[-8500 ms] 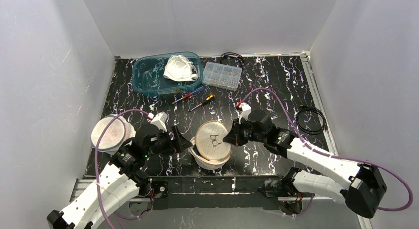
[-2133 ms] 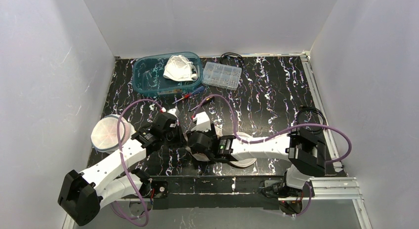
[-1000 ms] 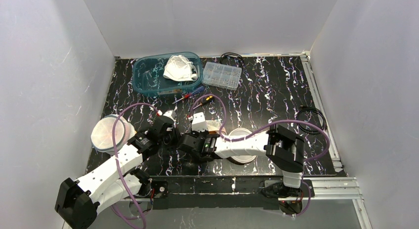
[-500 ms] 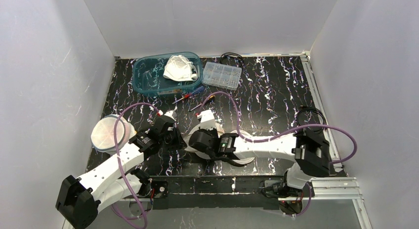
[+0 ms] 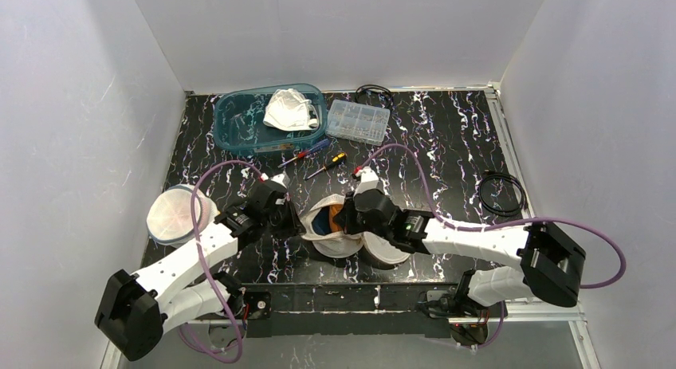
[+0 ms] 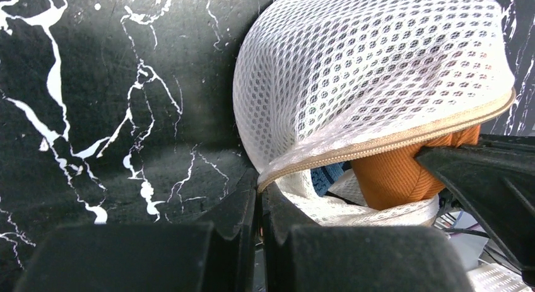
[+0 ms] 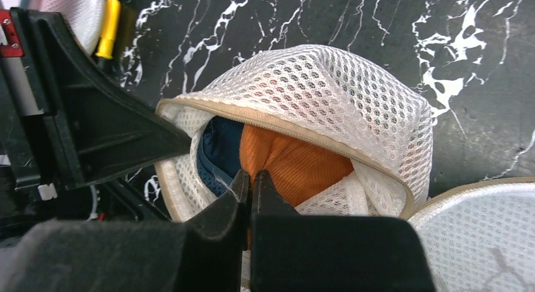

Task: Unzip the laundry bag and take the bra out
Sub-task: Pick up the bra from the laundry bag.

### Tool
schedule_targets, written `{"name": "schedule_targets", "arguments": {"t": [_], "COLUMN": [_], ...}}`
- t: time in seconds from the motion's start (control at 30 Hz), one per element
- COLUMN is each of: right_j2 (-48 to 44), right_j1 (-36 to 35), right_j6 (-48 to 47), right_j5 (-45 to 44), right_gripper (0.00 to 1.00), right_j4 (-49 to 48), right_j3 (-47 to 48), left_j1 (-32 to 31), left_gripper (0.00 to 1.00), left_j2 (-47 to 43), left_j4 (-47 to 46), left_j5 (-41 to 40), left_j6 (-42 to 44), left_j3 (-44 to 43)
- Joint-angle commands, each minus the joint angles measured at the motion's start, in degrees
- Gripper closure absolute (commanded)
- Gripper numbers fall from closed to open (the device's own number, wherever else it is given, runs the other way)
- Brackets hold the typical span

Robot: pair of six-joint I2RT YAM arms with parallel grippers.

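The laundry bag (image 5: 327,240) is a white mesh dome with a beige zipper, lying near the front middle with its mouth gaping. Orange and blue fabric of the bra (image 5: 336,218) shows inside. My left gripper (image 6: 260,190) is shut on the zippered edge of the laundry bag (image 6: 372,71) at its left corner. My right gripper (image 7: 250,178) is shut on the orange part of the bra (image 7: 296,163) inside the bag's (image 7: 328,96) mouth. In the top view, the left gripper (image 5: 296,223) and right gripper (image 5: 345,220) face each other across the opening.
A flat white mesh disc (image 5: 391,250) lies against the bag's right side. Another mesh pouch (image 5: 177,213) sits at the left edge. A teal bin (image 5: 239,122) holding white cloth, a clear organizer box (image 5: 358,120), two screwdrivers (image 5: 317,158) and a black cable (image 5: 501,194) lie farther off.
My right gripper has closed on the orange fabric and the arm has swung back toward the right. The bag's mouth now gapes, showing orange and blue. The left gripper keeps its hold.
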State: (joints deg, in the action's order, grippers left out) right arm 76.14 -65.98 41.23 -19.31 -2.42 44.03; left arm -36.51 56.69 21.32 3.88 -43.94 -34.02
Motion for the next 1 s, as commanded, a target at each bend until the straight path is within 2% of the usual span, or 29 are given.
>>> {"name": "schedule_targets", "arguments": {"t": [0.0, 0.17, 0.33, 0.57, 0.77, 0.97], "right_j2": [-3.06, -3.11, -3.23, -7.84, -13.95, -12.65], "right_j1": [2.81, 2.98, 2.96, 2.96, 3.01, 3.22], "right_j6": [2.15, 0.27, -4.31, -9.58, -11.79, -12.92], "right_j5": [12.01, 17.4, 21.01, 19.73, 11.18, 17.45], "right_gripper": [0.99, 0.99, 0.99, 0.99, 0.99, 0.99], "right_j4": [-15.65, -19.23, -15.58, -9.89, -8.25, -9.81], "right_j3": [-3.53, -2.55, 1.45, 3.28, 2.1, 2.99], "left_j1": [0.06, 0.06, 0.09, 0.1, 0.19, 0.13], "left_gripper": [1.0, 1.0, 1.0, 1.0, 1.0, 1.0], "left_j2": [2.06, 4.48, 6.54, 8.22, 9.53, 11.18], "left_j4": [-1.37, -2.52, -1.54, -0.57, -0.92, -0.66], "left_j5": [1.06, 1.96, 1.94, 0.58, -0.01, 1.15], "left_j6": [0.72, 0.48, 1.26, 2.25, 2.8, 3.28], "left_j3": [-2.81, -5.4, -9.66, -11.71, -11.79, -15.23]}}
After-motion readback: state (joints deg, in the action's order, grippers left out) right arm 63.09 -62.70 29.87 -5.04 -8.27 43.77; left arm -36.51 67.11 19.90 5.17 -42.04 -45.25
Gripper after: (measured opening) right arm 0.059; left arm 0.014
